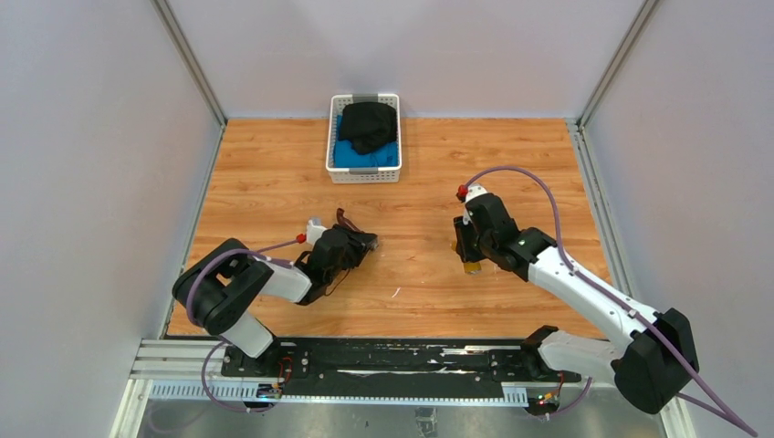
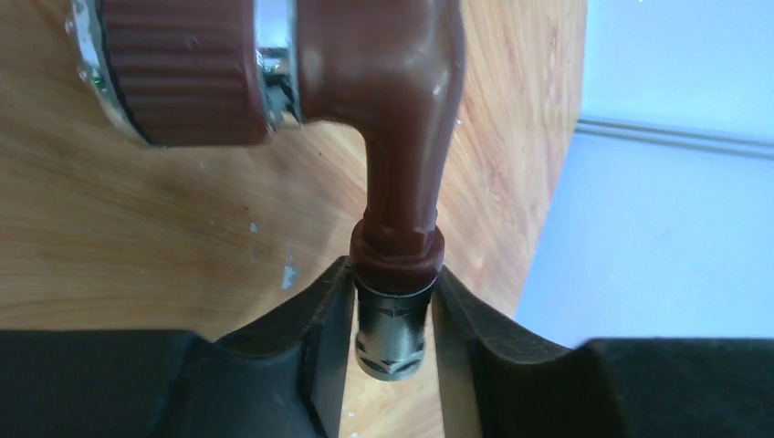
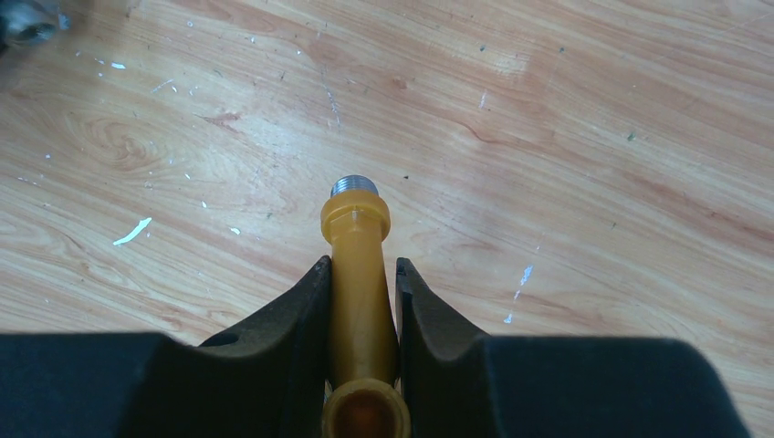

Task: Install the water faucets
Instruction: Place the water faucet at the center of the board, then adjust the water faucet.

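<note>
Releases reddish-brown faucet [image 2: 402, 137] at lower centre from left pincer [image 2: 392, 306], clamps brass-yellow faucet [image 3: 356, 242] in right pincer [image 3: 362, 278]; calls for threaded ends kept straight.

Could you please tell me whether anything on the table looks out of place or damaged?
Just white flecks scattered over the wooden table, like chips or debris. The brown faucet, between the opening left jaws, and the yellow faucet, in the right jaws, look intact.

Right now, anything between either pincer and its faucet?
Nothing: the left pincer is opening around the brown faucet at its silvery end, the right pincer is shut on the yellow faucet by its stem. No mounting point is identifiable.
</note>
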`<state>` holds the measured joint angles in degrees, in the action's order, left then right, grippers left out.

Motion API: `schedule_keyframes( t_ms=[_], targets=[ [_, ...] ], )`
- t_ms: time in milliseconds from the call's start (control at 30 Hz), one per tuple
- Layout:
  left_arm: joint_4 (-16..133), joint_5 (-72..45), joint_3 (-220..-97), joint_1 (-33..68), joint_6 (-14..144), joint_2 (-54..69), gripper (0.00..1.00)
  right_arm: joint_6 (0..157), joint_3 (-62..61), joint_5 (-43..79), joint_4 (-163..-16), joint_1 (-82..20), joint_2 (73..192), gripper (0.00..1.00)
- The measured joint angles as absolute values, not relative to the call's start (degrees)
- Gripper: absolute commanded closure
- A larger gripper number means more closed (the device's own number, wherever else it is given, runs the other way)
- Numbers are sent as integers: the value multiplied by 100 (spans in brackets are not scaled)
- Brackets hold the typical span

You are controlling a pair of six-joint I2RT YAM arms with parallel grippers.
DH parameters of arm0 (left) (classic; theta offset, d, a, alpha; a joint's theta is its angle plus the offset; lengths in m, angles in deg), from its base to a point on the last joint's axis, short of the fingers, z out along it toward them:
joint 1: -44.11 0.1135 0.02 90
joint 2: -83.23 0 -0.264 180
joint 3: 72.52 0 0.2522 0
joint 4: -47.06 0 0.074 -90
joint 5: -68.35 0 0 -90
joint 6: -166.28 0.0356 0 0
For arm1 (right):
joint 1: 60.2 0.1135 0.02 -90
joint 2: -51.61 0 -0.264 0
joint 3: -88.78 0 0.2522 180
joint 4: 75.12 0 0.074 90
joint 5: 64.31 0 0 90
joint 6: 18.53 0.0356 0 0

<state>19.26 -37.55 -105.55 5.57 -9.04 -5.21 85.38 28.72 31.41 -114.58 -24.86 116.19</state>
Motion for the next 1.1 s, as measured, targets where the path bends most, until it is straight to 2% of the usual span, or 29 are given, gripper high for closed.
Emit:
schedule_keyframes(
  t_ms=[167,300,433,667,833,967,1100],
  targets=[
    [1849,-3458,-10625,528,-1529,-897,51,8538,2872,3213,-11517,-2486,11396,100],
    [1836,-3318,-10595,502,-1776,-847,40,8536,2874,3281,-11578,-2486,11260,100],
    [1814,-3232,-10472,471,-1888,-626,34,8536,2874,3289,-11598,-2489,11225,100],
    [1886,-3084,-10181,460,-1907,91,33,8536,2874,3289,-11624,-2486,11225,100],
    [2334,-3117,-9764,456,-1831,1083,33,8538,2874,3300,-11626,-2489,11225,100],
    [3386,-3313,-9808,454,-1438,2163,33,8540,2874,3289,-11626,-2489,11225,100],
    [4813,-3560,-10538,434,-640,2965,33,8536,2868,2968,-11613,-2489,11217,100]
  ],
)
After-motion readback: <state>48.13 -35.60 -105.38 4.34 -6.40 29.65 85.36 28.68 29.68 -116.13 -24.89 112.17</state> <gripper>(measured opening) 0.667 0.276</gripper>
